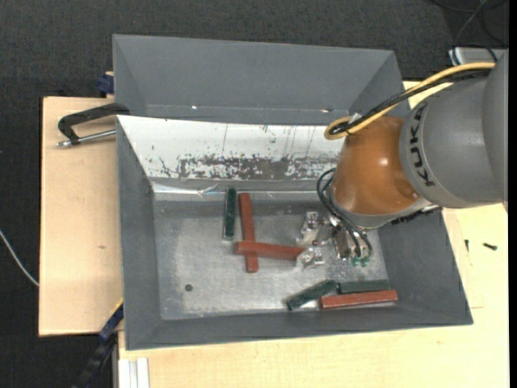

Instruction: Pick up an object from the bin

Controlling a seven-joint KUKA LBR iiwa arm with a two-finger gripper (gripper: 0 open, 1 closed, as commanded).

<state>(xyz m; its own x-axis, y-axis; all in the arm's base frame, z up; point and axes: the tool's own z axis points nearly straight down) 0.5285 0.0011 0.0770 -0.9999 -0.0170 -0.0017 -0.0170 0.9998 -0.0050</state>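
Observation:
My gripper (pixel 331 241) hangs low in the right half of the bin, under the arm's orange cover. Its metal parts sit right at the right end of a flat red bar (pixel 273 252) that lies across the bin floor. That bar meets a second red bar (pixel 245 221) lying lengthwise, so the two form a cross. A dark green bar (pixel 229 214) lies alongside the lengthwise red one, on its left. Whether anything is gripped is hidden.
Near the front wall, just below the gripper, a short dark green piece (pixel 311 295) lies end to end with another red bar (pixel 360 299). A small dark speck (pixel 188 288) sits on the floor at the front left. The arm covers the bin's right side.

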